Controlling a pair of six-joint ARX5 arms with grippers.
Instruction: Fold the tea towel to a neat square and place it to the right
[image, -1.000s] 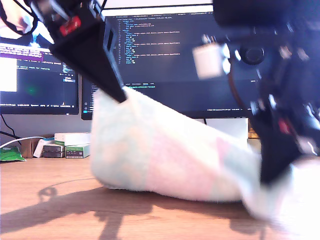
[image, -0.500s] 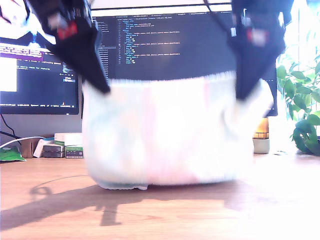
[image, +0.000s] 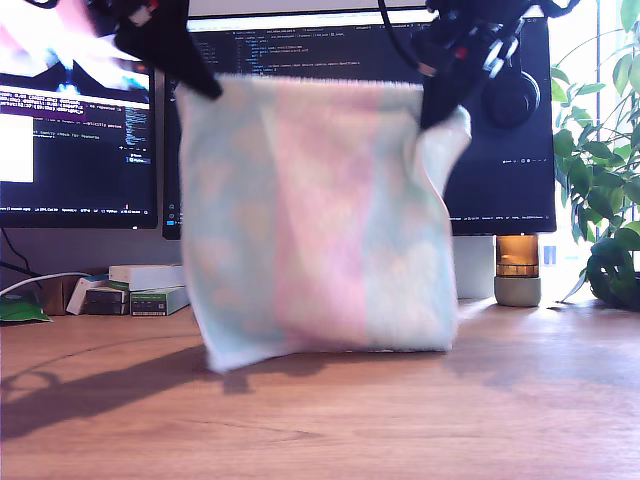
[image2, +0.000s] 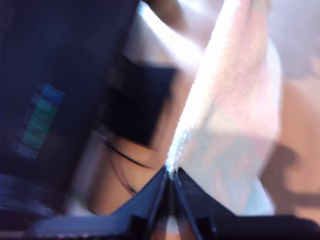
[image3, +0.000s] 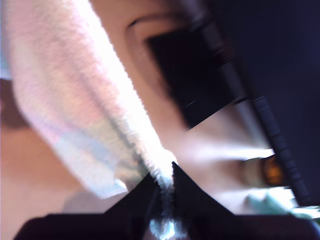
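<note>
The tea towel (image: 320, 210) hangs as a spread sheet of pale pink and mint-green bands, held up by its two top corners in front of the monitors. My first gripper (image: 205, 88) is shut on the top corner at the exterior view's left, and its wrist view shows the jaws (image2: 170, 175) pinching the towel's edge (image2: 225, 115). My second gripper (image: 432, 115) is shut on the top corner at the exterior view's right, with cloth (image3: 75, 90) running out of its closed tips (image3: 167, 182). The towel's lower edge hangs close over the wooden desk (image: 400, 420). The picture is blurred by motion.
Two monitors (image: 330, 60) stand behind the towel. Small boxes (image: 145, 290) sit at the back on the exterior view's left. An amber lamp (image: 517, 265) and a potted plant (image: 605, 200) are on the exterior view's right. Headphones (image: 510, 100) hang by the monitor.
Both grippers have risen and drawn the towel taut. It went from slumped on the desk with one corner low to hanging spread, its lower edge now near the desk surface.
</note>
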